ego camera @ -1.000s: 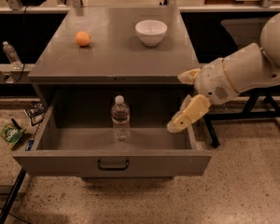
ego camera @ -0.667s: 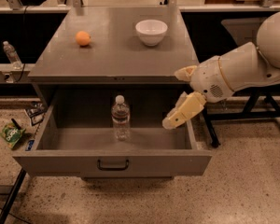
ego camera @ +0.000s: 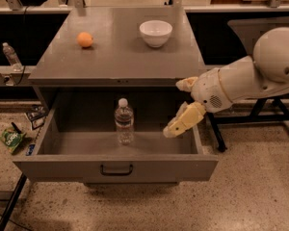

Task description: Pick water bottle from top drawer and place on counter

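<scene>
The water bottle stands upright in the middle of the open top drawer; it is clear and ribbed, with a white cap. My gripper hangs over the drawer's right side, to the right of the bottle and apart from it. Its two cream fingers are spread open and hold nothing. The white arm reaches in from the right. The grey counter lies above the drawer.
An orange and a white bowl sit on the counter at the back. A smaller clear bottle stands on a ledge at far left. A green packet lies on the floor at left. A dark stand is at right.
My gripper has moved a little to the left, further over the drawer and closer to the bottle. The bottle has not moved.
</scene>
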{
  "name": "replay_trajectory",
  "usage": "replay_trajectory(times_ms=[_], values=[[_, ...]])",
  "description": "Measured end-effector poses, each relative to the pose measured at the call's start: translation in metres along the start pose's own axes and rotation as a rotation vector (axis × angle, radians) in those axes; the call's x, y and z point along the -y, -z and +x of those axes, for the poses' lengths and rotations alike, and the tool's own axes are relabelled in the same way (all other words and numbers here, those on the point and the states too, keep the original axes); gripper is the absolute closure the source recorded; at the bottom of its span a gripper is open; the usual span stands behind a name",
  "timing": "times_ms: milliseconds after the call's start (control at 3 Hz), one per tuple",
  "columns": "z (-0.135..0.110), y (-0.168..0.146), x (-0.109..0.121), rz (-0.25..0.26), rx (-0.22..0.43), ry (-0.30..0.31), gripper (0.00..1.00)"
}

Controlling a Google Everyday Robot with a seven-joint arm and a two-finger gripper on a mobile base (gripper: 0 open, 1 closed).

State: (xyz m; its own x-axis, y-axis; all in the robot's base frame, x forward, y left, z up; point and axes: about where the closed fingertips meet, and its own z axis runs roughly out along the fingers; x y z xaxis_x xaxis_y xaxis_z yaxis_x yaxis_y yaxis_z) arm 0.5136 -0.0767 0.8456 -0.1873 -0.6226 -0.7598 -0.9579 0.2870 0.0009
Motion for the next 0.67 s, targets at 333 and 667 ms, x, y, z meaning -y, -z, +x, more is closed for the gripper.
replay_trajectory(times_ms=[333,667], values=[[0.022,-0.048,0.012,-0.038,0.046,-0.031,0.0],[0.031,-0.087,0.023,-0.043,0.081,-0.04,0.0]])
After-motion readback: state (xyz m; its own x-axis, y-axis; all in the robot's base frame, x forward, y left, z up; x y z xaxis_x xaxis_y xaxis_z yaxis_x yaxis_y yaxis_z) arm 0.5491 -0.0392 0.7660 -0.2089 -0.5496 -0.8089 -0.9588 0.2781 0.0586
